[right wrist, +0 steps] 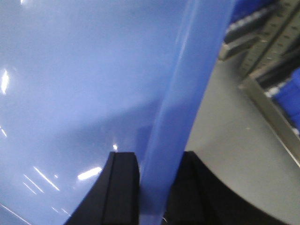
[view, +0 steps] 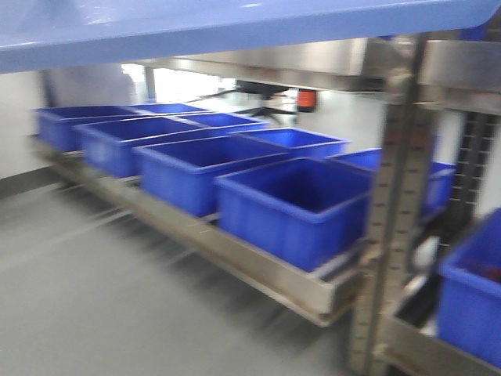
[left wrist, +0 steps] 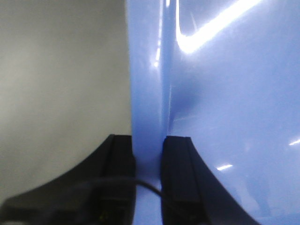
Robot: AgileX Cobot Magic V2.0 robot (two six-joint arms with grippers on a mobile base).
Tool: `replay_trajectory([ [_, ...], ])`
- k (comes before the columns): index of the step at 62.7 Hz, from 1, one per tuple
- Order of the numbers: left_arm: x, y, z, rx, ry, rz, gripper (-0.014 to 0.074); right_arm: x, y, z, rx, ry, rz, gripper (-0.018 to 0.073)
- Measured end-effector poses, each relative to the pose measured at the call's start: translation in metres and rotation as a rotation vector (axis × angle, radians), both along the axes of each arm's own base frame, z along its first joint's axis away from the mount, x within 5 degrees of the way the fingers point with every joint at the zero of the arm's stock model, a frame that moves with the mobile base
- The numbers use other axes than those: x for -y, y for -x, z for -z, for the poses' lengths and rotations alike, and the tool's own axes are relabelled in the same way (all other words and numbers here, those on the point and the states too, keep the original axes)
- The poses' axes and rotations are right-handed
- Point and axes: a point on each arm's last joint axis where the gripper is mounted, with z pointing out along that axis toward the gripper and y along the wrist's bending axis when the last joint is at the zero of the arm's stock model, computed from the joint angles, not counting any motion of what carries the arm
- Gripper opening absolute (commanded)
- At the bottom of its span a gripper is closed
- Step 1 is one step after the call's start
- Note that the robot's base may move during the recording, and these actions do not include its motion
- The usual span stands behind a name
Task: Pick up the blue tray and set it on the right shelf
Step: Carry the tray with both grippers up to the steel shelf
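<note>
My left claw [left wrist: 149, 145] pinches the flared rim of the shallow, glossy periwinkle-blue plastic tray [left wrist: 225, 117], a black finger on each face. My right claw [right wrist: 157, 159] clamps the rim on the other side. The tray is held aloft across the top of the front view. Below it, deep dark-blue plastic bins [view: 293, 207] line a low steel rack [view: 235, 258]. Further right, the metal shelf with a brushed stainless-steel front rail [view: 462, 74] is blurred and seems to sit just under the tray.

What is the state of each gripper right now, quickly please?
Left gripper: closed, holding the rim of the blue tray.
Right gripper: closed, holding the rim of the same tray.
</note>
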Motion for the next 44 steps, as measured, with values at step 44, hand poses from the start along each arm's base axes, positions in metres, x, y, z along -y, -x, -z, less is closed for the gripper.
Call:
replay_trajectory([
  [44,0.0005,-0.0003,0.0005,-0.003,0.003,0.001,-0.0048,0.0001,-0.0001,0.0,0.001,0.001,0.0,0.0066],
])
